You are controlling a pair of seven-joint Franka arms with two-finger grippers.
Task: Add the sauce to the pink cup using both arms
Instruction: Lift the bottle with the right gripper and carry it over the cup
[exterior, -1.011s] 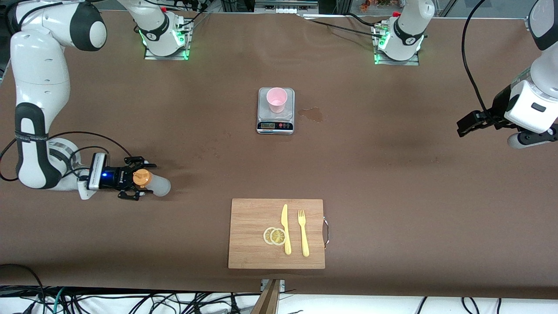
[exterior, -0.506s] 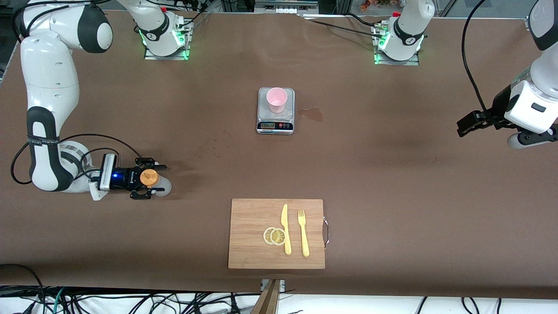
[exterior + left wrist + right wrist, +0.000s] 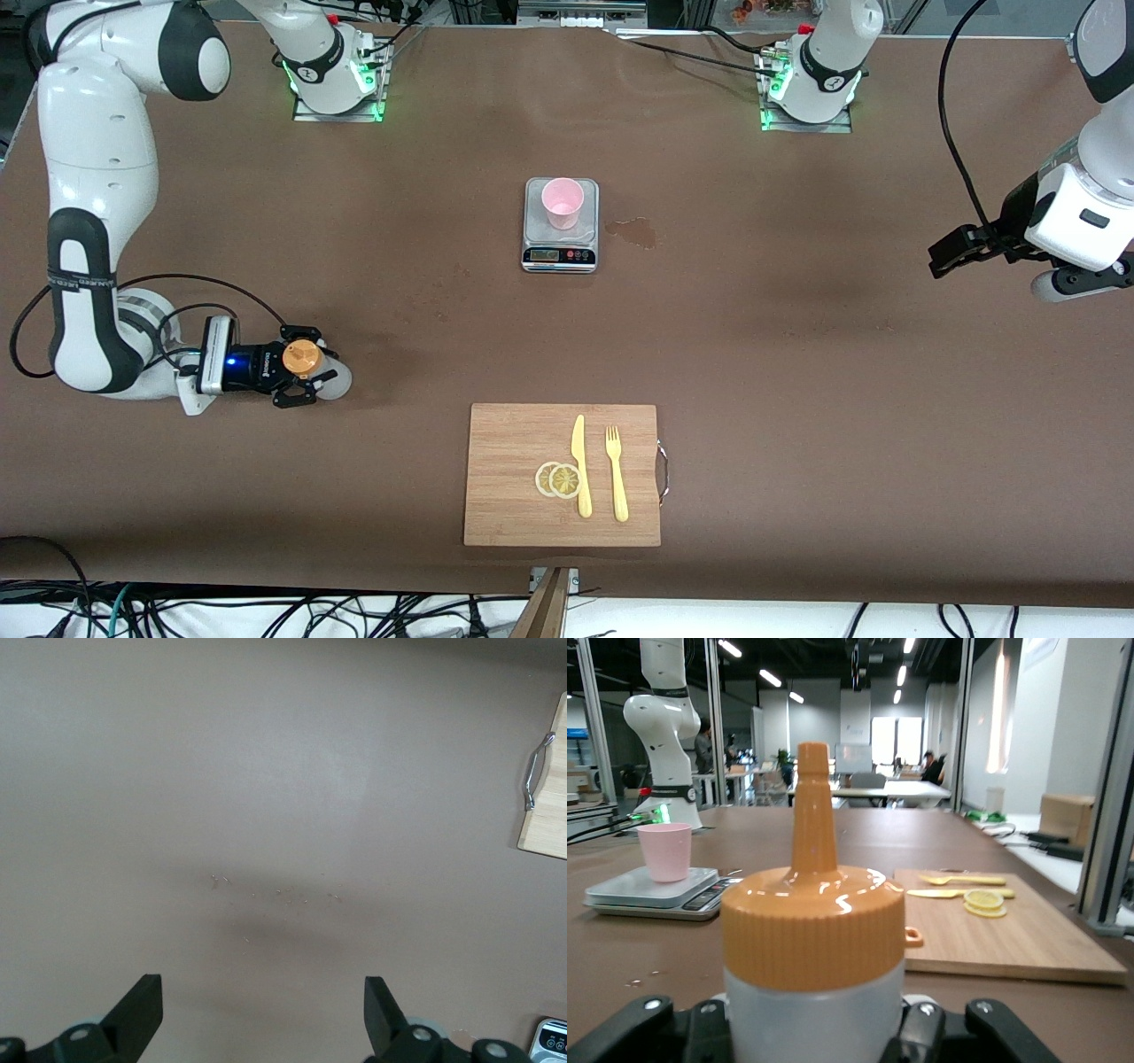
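Note:
The sauce bottle [image 3: 335,380], whitish with an orange nozzle cap [image 3: 301,357], stands upright on the table toward the right arm's end. My right gripper [image 3: 304,370] is low at the table with its fingers shut on the bottle's body; the bottle fills the right wrist view [image 3: 813,992]. The pink cup [image 3: 563,202] stands on the grey kitchen scale [image 3: 560,254] mid-table, and shows in the right wrist view [image 3: 664,851]. My left gripper [image 3: 950,252] hangs open and empty over bare table at the left arm's end, fingers wide apart [image 3: 263,1014].
A wooden cutting board [image 3: 514,496] with a yellow knife [image 3: 581,467], fork [image 3: 616,474] and lemon slices [image 3: 558,479] lies nearer the front camera than the scale. A wet stain [image 3: 633,232] marks the table beside the scale.
My right gripper's fingers have closed from wide apart onto the sauce bottle, and gripper and bottle shifted slightly toward the table's middle. The left arm has not moved.

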